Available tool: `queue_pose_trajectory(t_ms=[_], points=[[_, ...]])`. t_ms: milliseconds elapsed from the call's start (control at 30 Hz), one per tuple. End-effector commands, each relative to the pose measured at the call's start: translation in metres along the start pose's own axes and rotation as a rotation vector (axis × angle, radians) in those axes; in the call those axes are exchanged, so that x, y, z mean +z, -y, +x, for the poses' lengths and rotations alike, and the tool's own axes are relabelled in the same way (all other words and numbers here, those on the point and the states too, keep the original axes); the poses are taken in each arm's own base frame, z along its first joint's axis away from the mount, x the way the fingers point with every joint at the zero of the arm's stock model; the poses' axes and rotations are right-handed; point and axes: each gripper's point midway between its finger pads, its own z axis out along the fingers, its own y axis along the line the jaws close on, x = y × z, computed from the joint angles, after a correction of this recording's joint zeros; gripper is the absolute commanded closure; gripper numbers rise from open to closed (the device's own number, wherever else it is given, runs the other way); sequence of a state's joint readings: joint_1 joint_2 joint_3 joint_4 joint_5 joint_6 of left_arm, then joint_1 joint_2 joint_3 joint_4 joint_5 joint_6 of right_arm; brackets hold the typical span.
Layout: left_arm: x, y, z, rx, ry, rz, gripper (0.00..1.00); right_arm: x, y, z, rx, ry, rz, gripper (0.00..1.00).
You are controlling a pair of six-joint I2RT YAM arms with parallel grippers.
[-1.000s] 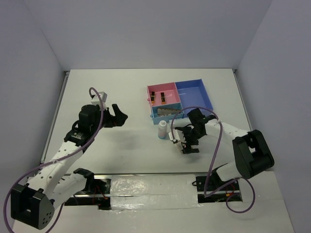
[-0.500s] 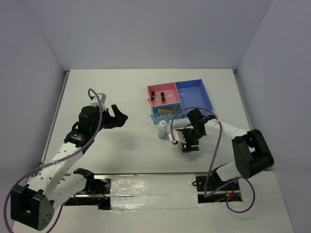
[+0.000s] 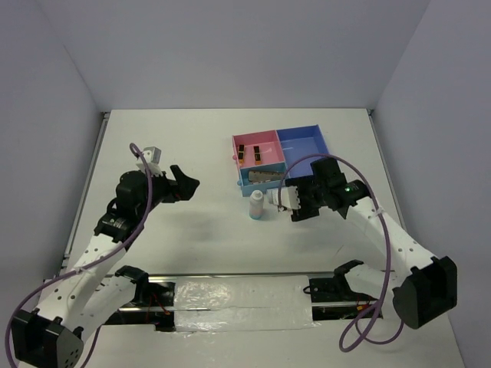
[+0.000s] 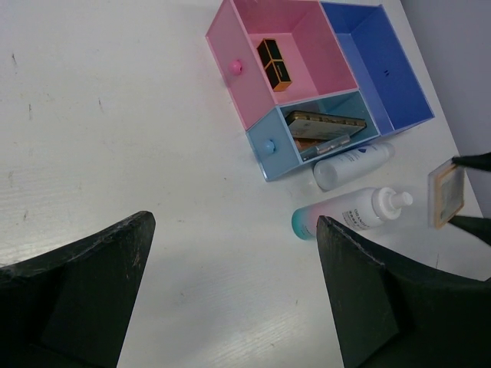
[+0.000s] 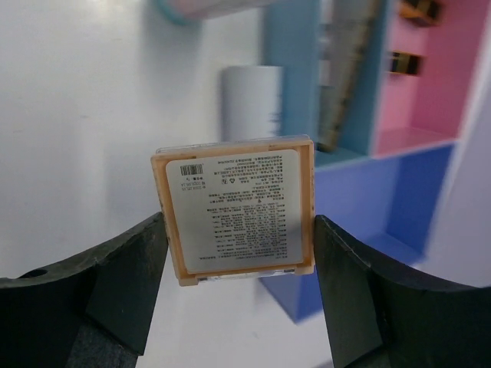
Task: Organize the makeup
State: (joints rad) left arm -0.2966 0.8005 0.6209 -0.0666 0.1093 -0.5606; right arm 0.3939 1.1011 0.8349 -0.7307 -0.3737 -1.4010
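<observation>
White table (image 3: 192, 138) fills the view from above, with pale walls all around. One second ago the right gripper (image 3: 290, 201) was low over the table with its jaws wide. Now it is up in the air and nearer the tray (image 3: 307, 146). Its jaws have come in to pinch the square compact (image 3: 285, 198). So the compact is off the table, and I think it is on its way to a box in the tray. The left gripper (image 3: 184, 184) hangs over the left side, spread wide, holding nothing. It has moved only a little.

From the left wrist, two black fingers (image 4: 77, 291) sit far apart at the bottom. Past them is the tray. Black-gold pieces (image 4: 274, 64) lie in the pink box. The long brown palette (image 4: 326, 126) leans in the light blue box. Two whitish bottles (image 4: 353, 163) are on the table just beside the tray. At the right edge, the compact hangs between two dark tips.

From the right wrist, the compact is right in the middle, with a finger touching each side. It is square and flat. It has a tan rim and a white label with a bar code. The print is too small to read. Behind it, a bottle and the tray look blurry.
</observation>
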Motion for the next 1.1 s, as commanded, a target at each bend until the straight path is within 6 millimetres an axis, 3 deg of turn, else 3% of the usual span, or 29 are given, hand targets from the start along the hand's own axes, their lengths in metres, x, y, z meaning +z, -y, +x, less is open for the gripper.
queue_pose_trajectory(t_ms=[0,100,200,433,633,1067], points=[[-0.003,0.007,-0.012,-0.017,0.053,0.029,0.01,-0.033,0.053,-0.008,0.033,-0.035,0.203,0.87],[-0.006,0.008,-0.013,-0.013,0.061,0.03,0.01,-0.04,0.091,-0.003,0.041,-0.079,0.332,0.87],[-0.008,0.006,-0.011,-0.016,0.063,0.03,0.01,-0.041,0.113,0.006,0.042,-0.14,0.41,0.86],[-0.012,0.006,-0.006,-0.033,0.077,0.042,0.01,-0.022,0.168,0.003,-0.015,-0.209,0.489,0.86],[-0.013,0.004,-0.004,-0.032,0.084,0.041,0.01,-0.003,0.186,0.006,-0.088,-0.285,0.455,0.85],[-0.015,0.0,0.002,-0.035,0.082,0.029,0.01,0.047,0.184,0.025,-0.248,-0.414,0.337,0.8]])
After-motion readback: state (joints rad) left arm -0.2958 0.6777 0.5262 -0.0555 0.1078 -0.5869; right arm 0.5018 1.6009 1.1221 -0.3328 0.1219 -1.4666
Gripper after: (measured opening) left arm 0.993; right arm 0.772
